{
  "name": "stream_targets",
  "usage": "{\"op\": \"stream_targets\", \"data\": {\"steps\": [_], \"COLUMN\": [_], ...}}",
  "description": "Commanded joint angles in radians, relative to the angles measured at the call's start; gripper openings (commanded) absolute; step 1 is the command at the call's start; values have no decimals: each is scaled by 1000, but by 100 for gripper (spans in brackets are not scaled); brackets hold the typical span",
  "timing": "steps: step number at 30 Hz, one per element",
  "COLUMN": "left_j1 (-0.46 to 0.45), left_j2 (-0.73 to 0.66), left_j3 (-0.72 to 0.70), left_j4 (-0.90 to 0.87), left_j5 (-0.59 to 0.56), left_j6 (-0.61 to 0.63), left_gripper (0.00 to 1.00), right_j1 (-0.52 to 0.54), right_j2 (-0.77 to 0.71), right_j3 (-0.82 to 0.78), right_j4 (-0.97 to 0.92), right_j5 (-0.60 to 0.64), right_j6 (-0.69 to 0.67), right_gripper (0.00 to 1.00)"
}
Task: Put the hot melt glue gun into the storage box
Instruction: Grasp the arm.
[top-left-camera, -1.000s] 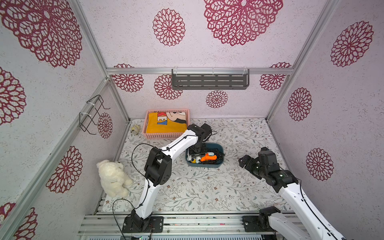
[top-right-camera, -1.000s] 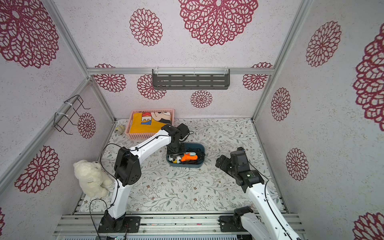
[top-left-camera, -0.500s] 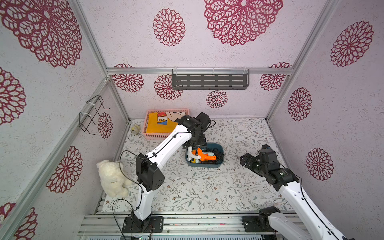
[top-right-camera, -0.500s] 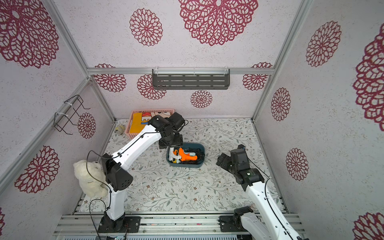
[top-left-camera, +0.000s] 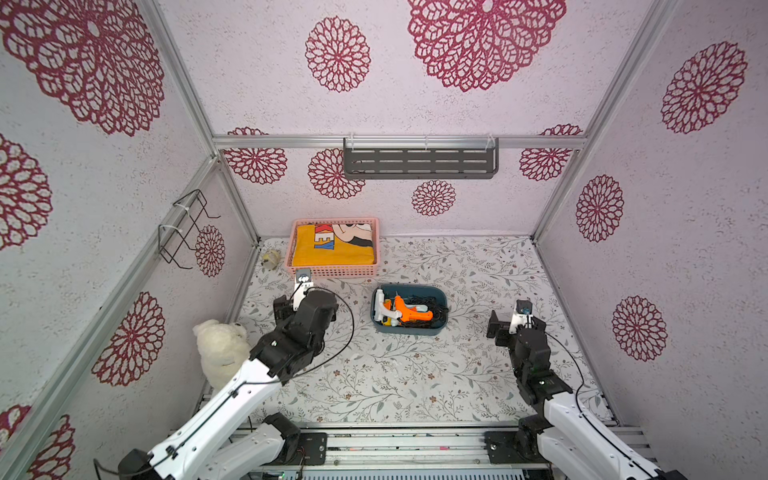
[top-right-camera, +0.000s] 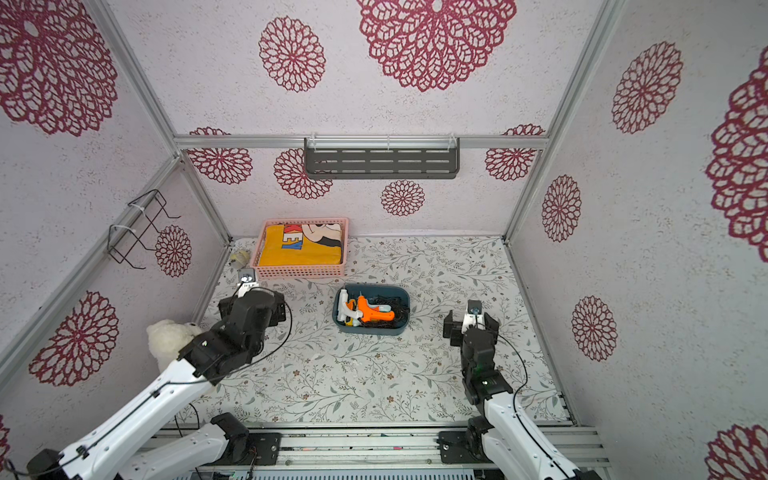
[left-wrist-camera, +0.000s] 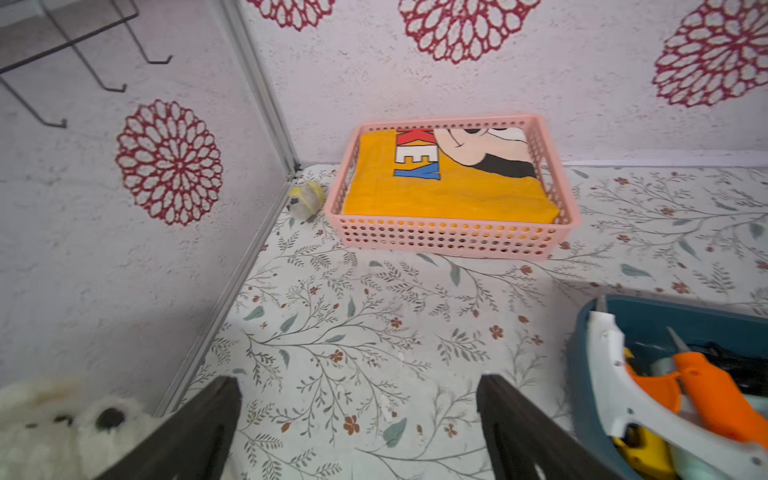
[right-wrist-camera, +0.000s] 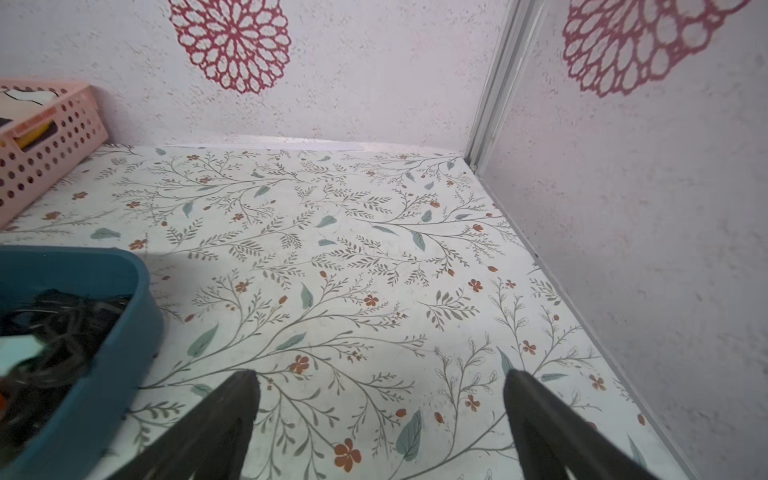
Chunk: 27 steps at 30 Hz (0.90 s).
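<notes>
The orange hot melt glue gun (top-left-camera: 411, 313) is lying inside the storage box (top-left-camera: 409, 330), which is sitting on the floral desk (top-left-camera: 415, 374) about midway between the two arms. It is resting partly on top of a white glue gun (top-left-camera: 379, 305) at the box's left end (their handles are overlapping, so where one stops is hard to tell), and a tangle of black cord (top-left-camera: 432, 305) is filling the right end. The left end effector (left-wrist-camera: 357, 386) is hanging over bare desk to the left of the box and clear of it, its two dark fingers (left-wrist-camera: 511, 415) standing wide apart with nothing between them. A white plush bear (top-left-camera: 220, 345) is slumping against the left wall just beside that arm. The right end effector (right-wrist-camera: 382, 376) is hanging to the right of the box, also apart from it, its fingers (right-wrist-camera: 224, 415) spread wide and gripping nothing. At the far left of the desk a pink basket (top-left-camera: 332, 272) is holding a folded yellow cloth (top-left-camera: 328, 249), and a small yellowish toy (top-left-camera: 270, 259) is lying just left of it in the corner.
</notes>
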Motion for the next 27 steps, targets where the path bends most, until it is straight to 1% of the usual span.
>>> {"op": "stream_targets", "data": {"steps": [1,3,5,7,10,11,12,15,17,18,20,21,22,23,24,25,26,27], "left_j1": [40,73,110,152,248,285,319,403,462,493,550,572,590,602,617,624,632,637], "left_j2": [-133,-189,-218,-217,-171,-143,-110,18,118,174,283,342,402,467,530,580,632,666], "left_j3": [-167,-263,-324,-377,-437,-452,-464,-500,-500,-500,-492,-488,-479,-467,-456,-452,-457,-457], "left_j4": [400,488,551,624,735,766,799,954,1045,1105,1217,1278,1321,1360,1401,1429,1512,1520], "left_j5": [-89,-103,-99,-89,-31,-2,31,97,130,160,217,241,262,270,287,297,349,384], "left_j6": [141,160,178,193,187,174,161,159,174,180,177,171,175,176,174,168,188,191], "left_gripper": [96,96,97,97,98,98,97,98,98,98,98,99,98,98,98,98,98,97], "right_j1": [-13,-15,-21,-25,-31,-36,-55,-111,-143,-145,-153,-153,-155,-157,-158,-164,-164,-167], "right_j2": [109,270,417,545,686,704,680,679,709,758,731,749,730,745,736,735,743,733], "right_j3": [-34,-24,-26,-15,4,14,32,40,25,10,44,42,47,44,48,47,47,48], "right_j4": [496,606,743,846,969,963,888,858,903,997,883,913,868,911,876,881,889,873], "right_j5": [23,10,30,42,52,53,21,-39,-74,-67,-82,-79,-86,-86,-89,-97,-97,-102], "right_j6": [-85,-87,-88,-90,-116,-118,-89,-33,-1,-12,8,-2,10,3,10,15,11,18], "right_gripper": [99,99,99,99,99,99,99,99,99,99,99,99,99,99,99,99,99,99]}}
